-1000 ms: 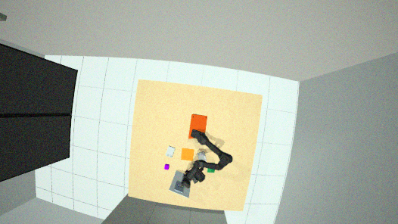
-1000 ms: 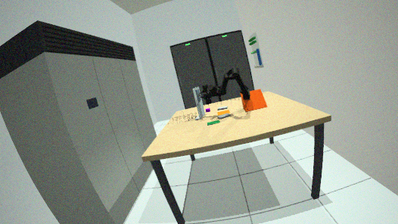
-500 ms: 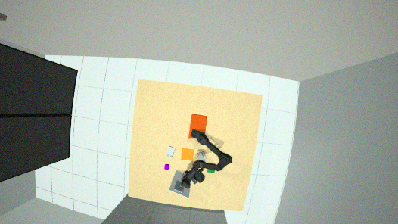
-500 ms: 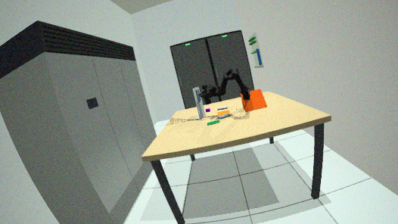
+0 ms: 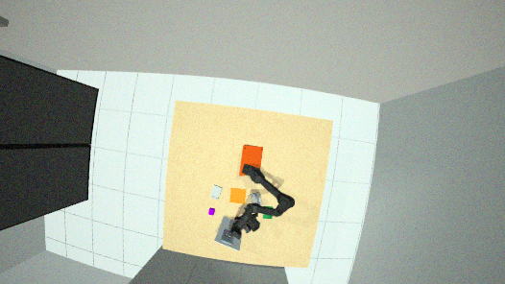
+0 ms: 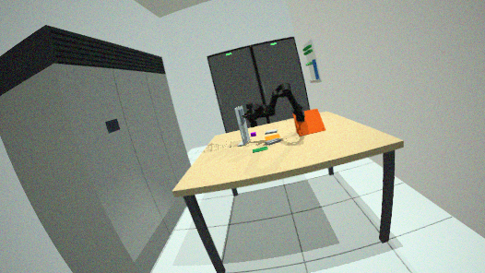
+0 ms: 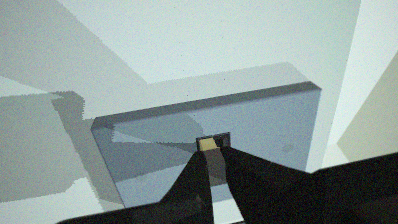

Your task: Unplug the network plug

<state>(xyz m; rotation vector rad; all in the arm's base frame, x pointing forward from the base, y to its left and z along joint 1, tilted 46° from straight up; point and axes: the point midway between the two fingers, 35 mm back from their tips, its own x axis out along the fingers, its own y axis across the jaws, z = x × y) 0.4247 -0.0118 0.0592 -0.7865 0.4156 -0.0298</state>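
The upright grey-blue panel (image 6: 241, 126) (image 7: 265, 125) stands at the table's edge. Its dark socket opening (image 7: 225, 139) shows just beyond the fingertips. My gripper (image 7: 211, 157) (image 6: 245, 116) is at the panel face, shut on the plug (image 7: 216, 167), whose grey-brown body shows between the fingers. A tan part (image 7: 208, 144) at the plug's front reaches into the opening. The fingers hide much of the plug, and I cannot tell whether the tab is pressed down. An orange square (image 5: 237, 195) (image 6: 272, 137) lies on the table; I cannot tell surely whether it is the marked square.
A pale rectangle (image 5: 216, 192), a small purple block (image 5: 211, 211) (image 6: 253, 134), a grey object (image 5: 255, 197) and a green piece (image 5: 268, 216) (image 6: 260, 149) lie near the arm. A large orange-red block (image 5: 252, 155) (image 6: 313, 122) is by the arm's base.
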